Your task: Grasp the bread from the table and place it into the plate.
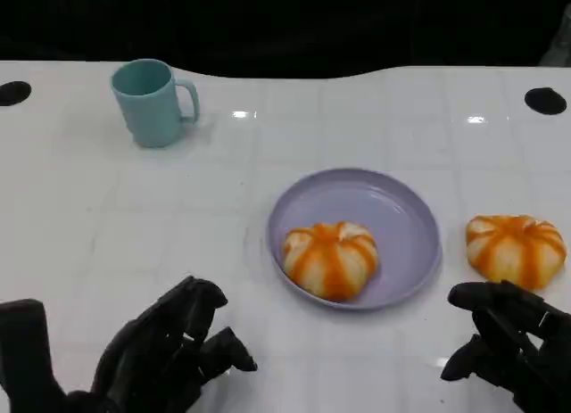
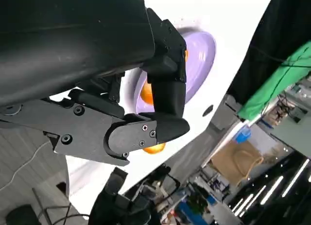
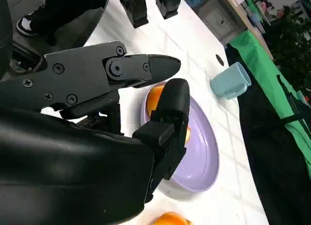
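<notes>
Head view: bread (image 1: 330,259) on plate (image 1: 406,218) (purple)

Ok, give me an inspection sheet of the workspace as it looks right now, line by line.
Surface: white table, glossy, with faint grid lines and dark holes near its far corners.
Job's things: one orange-striped bread in plate, in the lavender plate; a second bread on table, to the right of the plate and apart from it.
Clutter: teal mug, upright, far left.
Hands: left hand holds nothing, near edge; right hand holds nothing, just short of the bread on table.
Cables: nothing seen on the table.
Surroundings: dark backdrop behind the table; green cloth and room clutter beyond.
</notes>
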